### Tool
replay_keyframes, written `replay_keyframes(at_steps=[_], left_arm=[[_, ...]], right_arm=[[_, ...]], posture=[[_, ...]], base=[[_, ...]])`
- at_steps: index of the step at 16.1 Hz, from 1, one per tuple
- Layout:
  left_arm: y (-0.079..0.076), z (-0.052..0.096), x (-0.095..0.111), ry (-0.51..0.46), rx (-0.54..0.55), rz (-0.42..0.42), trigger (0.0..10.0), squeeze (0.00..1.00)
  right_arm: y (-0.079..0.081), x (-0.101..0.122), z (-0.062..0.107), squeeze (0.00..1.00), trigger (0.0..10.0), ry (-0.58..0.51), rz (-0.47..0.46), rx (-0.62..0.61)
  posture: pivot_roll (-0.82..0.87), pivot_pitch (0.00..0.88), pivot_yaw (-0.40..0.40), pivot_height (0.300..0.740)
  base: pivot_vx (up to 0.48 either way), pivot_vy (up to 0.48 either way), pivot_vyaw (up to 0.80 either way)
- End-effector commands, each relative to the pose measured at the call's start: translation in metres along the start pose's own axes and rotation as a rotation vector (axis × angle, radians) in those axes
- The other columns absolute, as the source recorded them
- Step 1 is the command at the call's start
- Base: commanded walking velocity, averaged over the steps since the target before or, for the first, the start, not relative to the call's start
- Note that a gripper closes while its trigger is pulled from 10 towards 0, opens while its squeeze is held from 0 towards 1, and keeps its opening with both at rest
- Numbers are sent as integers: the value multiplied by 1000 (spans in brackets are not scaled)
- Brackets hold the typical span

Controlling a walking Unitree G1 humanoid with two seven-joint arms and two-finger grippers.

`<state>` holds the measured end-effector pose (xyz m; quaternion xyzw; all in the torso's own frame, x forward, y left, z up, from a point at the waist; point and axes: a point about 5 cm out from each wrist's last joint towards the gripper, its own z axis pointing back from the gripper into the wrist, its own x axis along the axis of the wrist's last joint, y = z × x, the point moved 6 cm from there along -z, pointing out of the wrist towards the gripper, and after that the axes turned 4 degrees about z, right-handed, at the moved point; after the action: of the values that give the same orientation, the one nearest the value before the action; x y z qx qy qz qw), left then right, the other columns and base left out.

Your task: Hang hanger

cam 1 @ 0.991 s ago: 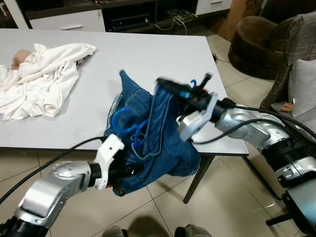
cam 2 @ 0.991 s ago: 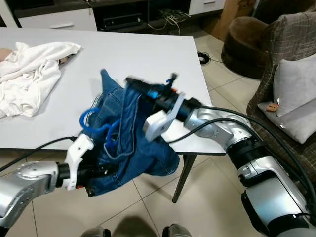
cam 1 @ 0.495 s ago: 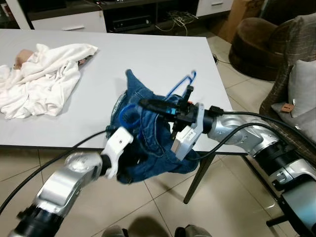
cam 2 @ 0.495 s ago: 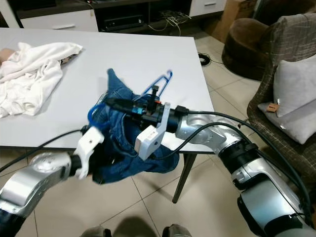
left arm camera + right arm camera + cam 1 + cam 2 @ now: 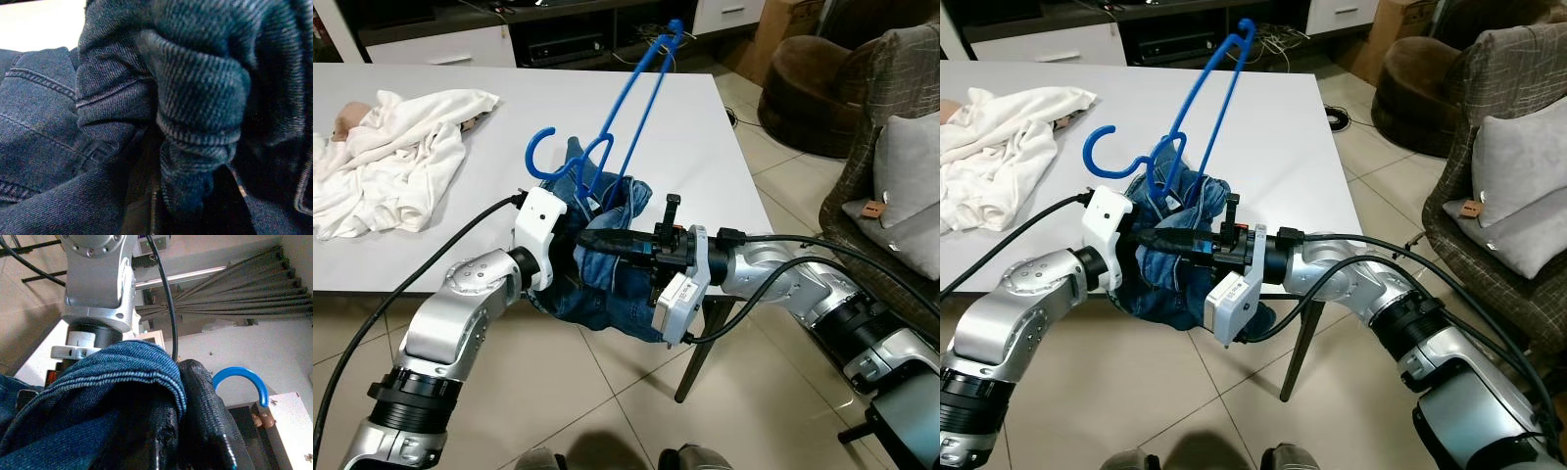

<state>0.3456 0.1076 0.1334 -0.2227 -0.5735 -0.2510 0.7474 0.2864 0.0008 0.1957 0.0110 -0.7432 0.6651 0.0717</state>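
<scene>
Both your arms meet at the near edge of the white bench [image 5: 636, 117], with a bundle of blue jeans [image 5: 607, 289] bunched between them. Your left pincer [image 5: 570, 262] is buried in the denim from the left side; its wrist view is all dark folds of cloth, so you cannot tell how far its fingers are parted or what exactly they have hold of. Your right pincer [image 5: 597, 242] reaches in from the right, its long black fingers [image 5: 617, 243] lying level and pushed into the top of the bundle. Its wrist view shows denim draped over a black finger, but whether the fingers are closed on the cloth cannot be told.

The blue hanger [image 5: 631, 93] stands nearly upright out of the jeans. Its body rises up and away over the bench, while its hook [image 5: 540, 152] curls out to the left, just above your left wrist's white housing [image 5: 538, 235]. The hanger's lower part is lost in the folds.

Far left on the bench lies a crumpled white garment [image 5: 396, 157]. To the right, past the bench, stands a chair with a grey cushion [image 5: 901, 166].
</scene>
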Motion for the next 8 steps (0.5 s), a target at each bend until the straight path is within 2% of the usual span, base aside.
replay_keyframes(at_steps=[1, 4, 5, 6, 7, 8], left_arm=[[2, 1, 6, -20, 14, -24, 10000, 0], [2, 6, -1, -7, 16, -22, 10000, 0], [3, 10, -3, 2, 13, -13, 10000, 0], [2, 13, -5, 13, 3, -4, 10000, 0], [-4, 20, -14, 49, -41, 24, 10000, 0], [-12, 25, -23, 82, -90, 61, 10000, 0]], right_arm=[[-10, -10, 3, 0, 0, 48, 5, -26], [-29, -44, 19, 0, 0, 219, -50, -134], [-42, -65, 34, 0, 0, 330, -87, -226], [-49, -75, 44, 0, 0, 389, -91, -269], [-65, -95, 67, 0, 0, 511, -76, -362], [-76, -102, 77, 0, 0, 552, -62, -418]], posture=[[-19, 29, 3, 740], [-16, 30, 0, 740], [-13, 32, -2, 740], [-12, 32, -2, 740], [-14, 32, 2, 740], [-16, 30, 3, 740]], base=[[0, 0, 0], [0, 0, 0], [0, 0, 0], [0, 0, 0], [0, 0, 0], [0, 0, 0]])
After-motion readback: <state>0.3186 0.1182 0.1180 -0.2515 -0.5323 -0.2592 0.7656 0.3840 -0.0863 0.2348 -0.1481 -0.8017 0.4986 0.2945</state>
